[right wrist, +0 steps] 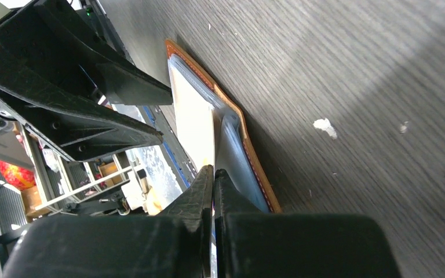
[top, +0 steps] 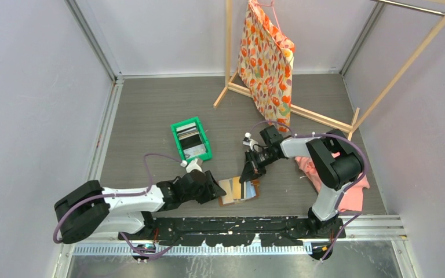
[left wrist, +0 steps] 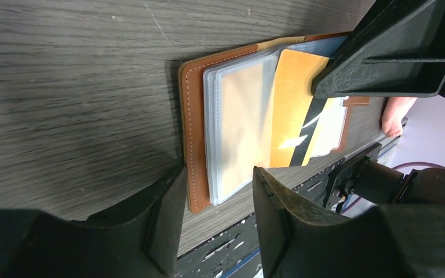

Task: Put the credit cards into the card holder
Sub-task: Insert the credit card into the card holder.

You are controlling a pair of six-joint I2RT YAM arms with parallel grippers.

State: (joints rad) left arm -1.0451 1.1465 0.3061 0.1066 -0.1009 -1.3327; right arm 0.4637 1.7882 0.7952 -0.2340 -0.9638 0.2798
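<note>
My right pincer point(right wrist: 212, 174) is pressed shut on the edge of a thin tan-gold plastic credit card point(left wrist: 292, 104) with a dark stripe. The card lies slanted across the clear sleeves of the open brown leather card holder point(left wrist: 192, 127). The holder rests flat at 6 o'clock on the grey counter point(top: 150, 110). My left pincer point(left wrist: 217, 179) stands half wide, gripping nothing, at the holder's 9 o'clock edge. A green plastic bin point(top: 176, 138) holding more cards point(top: 190, 142) sits at its 11 o'clock.
</note>
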